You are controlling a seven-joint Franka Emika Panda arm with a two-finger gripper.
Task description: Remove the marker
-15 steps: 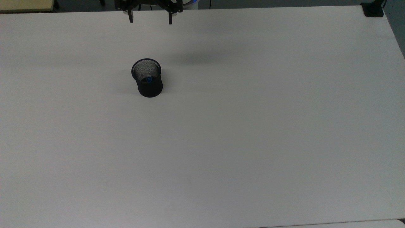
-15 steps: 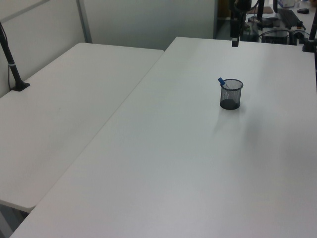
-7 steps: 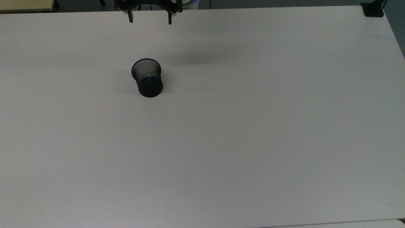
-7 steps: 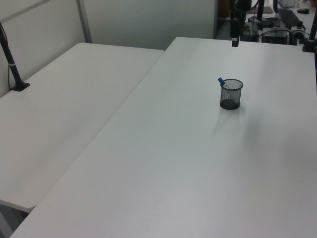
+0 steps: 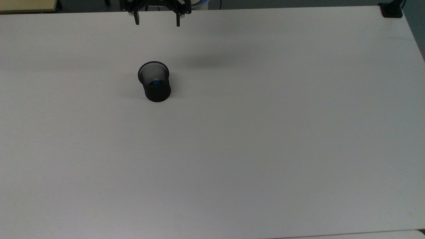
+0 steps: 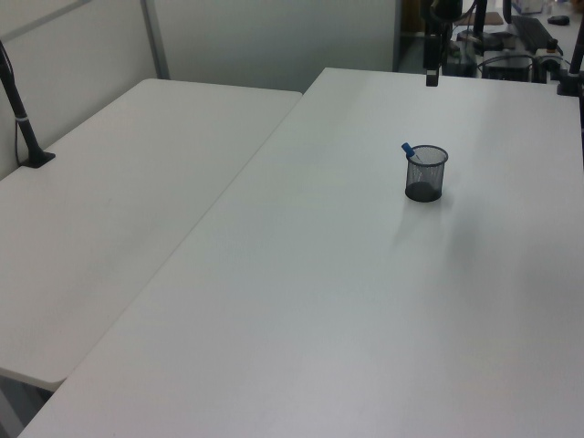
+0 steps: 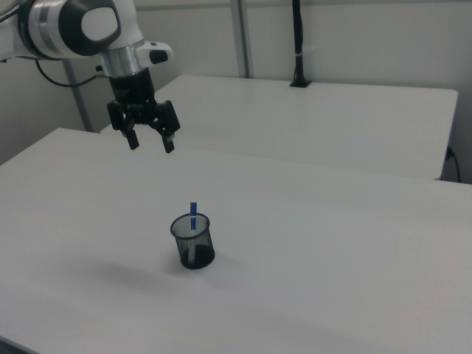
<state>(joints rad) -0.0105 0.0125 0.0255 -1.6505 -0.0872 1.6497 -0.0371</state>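
A black mesh cup (image 5: 154, 81) (image 6: 426, 172) (image 7: 193, 241) stands on the white table. The marker (image 5: 155, 82) (image 6: 408, 151) (image 7: 193, 211) stands inside it, its blue end poking above the rim; the rest shows through the mesh. My gripper (image 5: 156, 22) (image 7: 150, 143) hangs high over the table's far edge in the top view, well above and away from the cup. Its two black fingers are spread wide with nothing between them. In the left view one finger (image 6: 432, 75) shows edge-on at the top.
A second white table (image 6: 109, 219) (image 7: 317, 118) adjoins this one. A black clamp post (image 6: 23, 128) (image 7: 298, 44) stands on it. A black mount (image 5: 391, 10) sits at the top view's top right corner.
The gripper has barely moved; the cup and marker have not moved.
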